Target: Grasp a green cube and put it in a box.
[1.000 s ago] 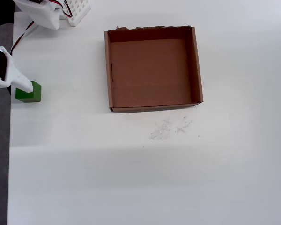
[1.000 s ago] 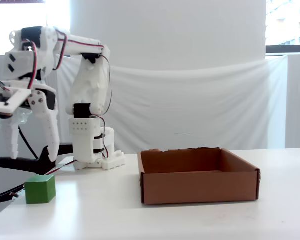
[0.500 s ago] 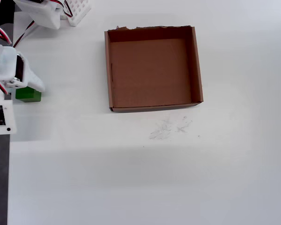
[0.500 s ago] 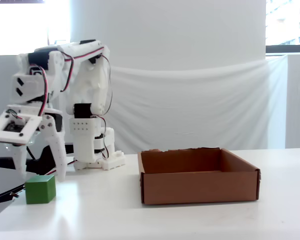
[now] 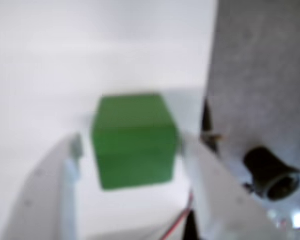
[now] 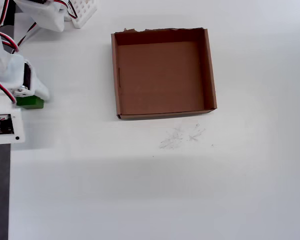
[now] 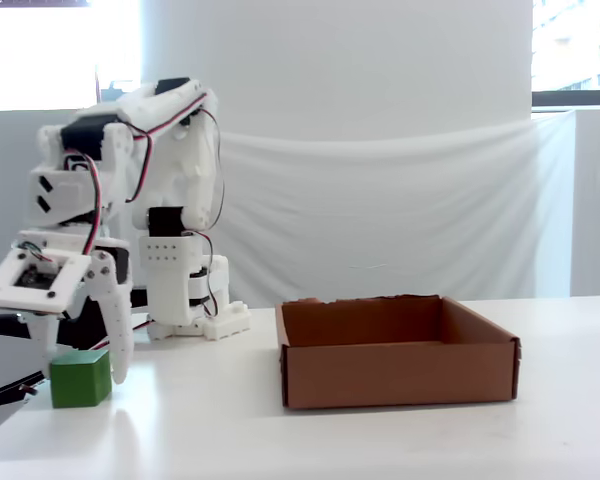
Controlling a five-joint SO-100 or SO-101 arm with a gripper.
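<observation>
The green cube [image 5: 135, 140] sits on the white table near its left edge. In the overhead view only a strip of the cube [image 6: 31, 103] shows from under my arm. My gripper [image 5: 131, 145] is open and low around the cube, one white finger [image 5: 57, 185] on each side. A gap shows on the left side in the wrist view. In the fixed view the gripper [image 7: 83, 372] straddles the cube [image 7: 80, 380], with its tips close to the table. The brown cardboard box [image 6: 162, 75] lies empty to the right, and its front wall [image 7: 400, 372] faces the fixed camera.
The arm's white base [image 7: 185, 295] stands behind the cube, at the top left corner [image 6: 52, 12] in the overhead view. The table's left edge [image 6: 10, 165] runs just beside the cube, with dark floor beyond. Faint scuff marks [image 6: 182, 136] lie below the box.
The gripper has come down from above and now has its open fingers on both sides of the cube. The cube and the box have not moved.
</observation>
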